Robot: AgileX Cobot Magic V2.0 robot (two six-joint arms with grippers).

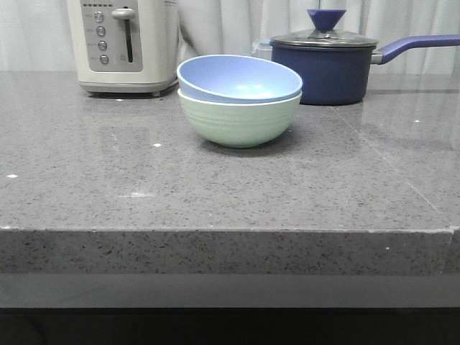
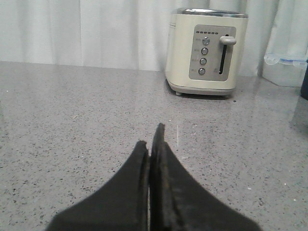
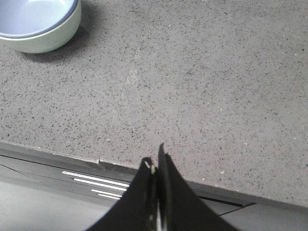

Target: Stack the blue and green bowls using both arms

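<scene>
The blue bowl [image 1: 237,77] is showing pale periwinkle; the green bowl [image 1: 239,121], mint with faint ridges. The table [image 1: 215,187] is appearing grey, speckled. The saucepan [image 1: 327,68] is showing navy; the toaster [image 1: 122,43], cream.

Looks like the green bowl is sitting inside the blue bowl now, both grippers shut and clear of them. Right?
Not quite: it is the other way round. The front view shows the blue bowl nested inside the green bowl. The rest holds: the left gripper and the right gripper are both shut and away from the bowls.
</scene>
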